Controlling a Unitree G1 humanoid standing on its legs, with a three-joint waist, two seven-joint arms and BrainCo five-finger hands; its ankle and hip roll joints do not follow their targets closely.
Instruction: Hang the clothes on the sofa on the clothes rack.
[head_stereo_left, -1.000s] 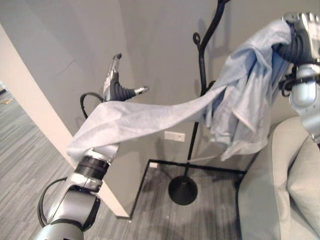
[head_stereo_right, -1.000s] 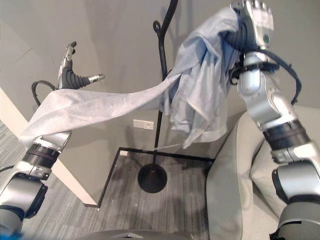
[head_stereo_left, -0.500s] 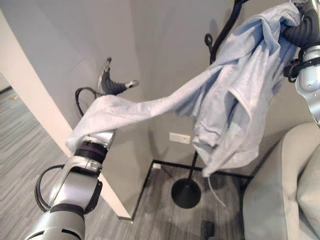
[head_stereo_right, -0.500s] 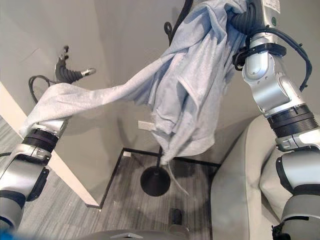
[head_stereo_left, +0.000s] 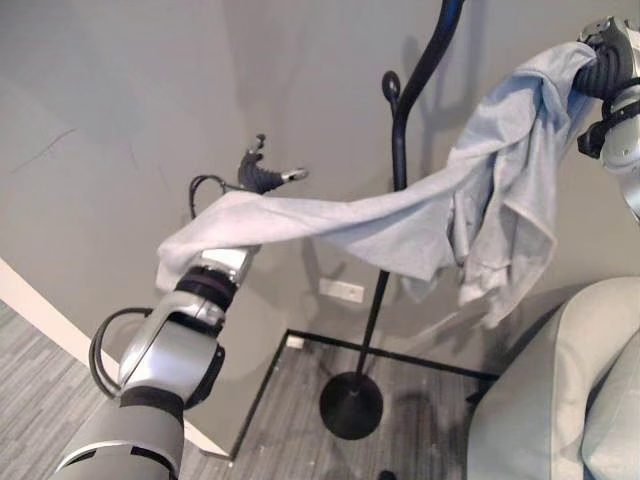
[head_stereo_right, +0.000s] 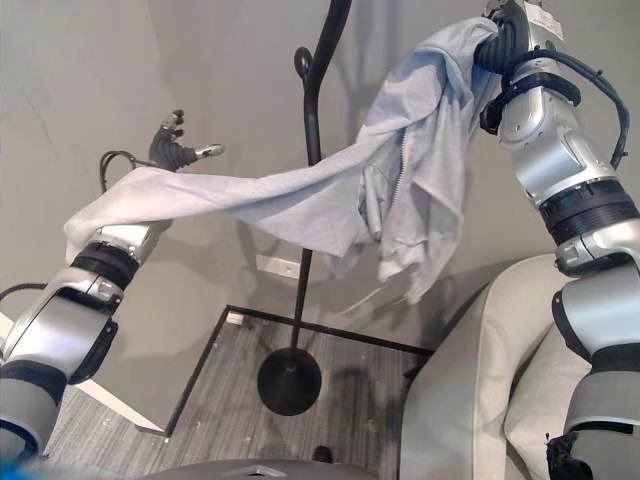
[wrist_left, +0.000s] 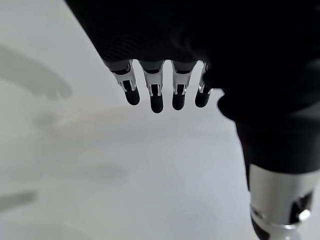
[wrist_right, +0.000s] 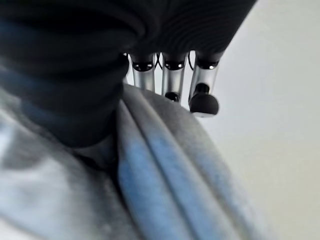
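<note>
One hoodie (head_stereo_left: 440, 215) (pale blue): right hand (head_stereo_right: 505, 35) grasps it; left hand (head_stereo_left: 262, 175) released, sleeve draped over wrist.

Pale blue-grey hoodie (head_stereo_right: 400, 190), plain and unpatterned, a shade bluer in the deep folds, with a thin lighter zip line down the front. Glossy black clothes rack (head_stereo_left: 400, 150), pole and round base alike. Light grey, finely textured sofa (head_stereo_left: 545, 400). Flat mid-grey wall (head_stereo_left: 120, 110), with a small white outlet plate (head_stereo_left: 342, 290) low down. Grey floor (head_stereo_right: 210, 400) streaked in thin darker lines, possibly carpet tile, edged by a black strip. Silver left hand (head_stereo_left: 262, 175) with dark fingertips and dark ribbed cover; right hand (head_stereo_right: 510, 40) likewise dark-covered.
</note>
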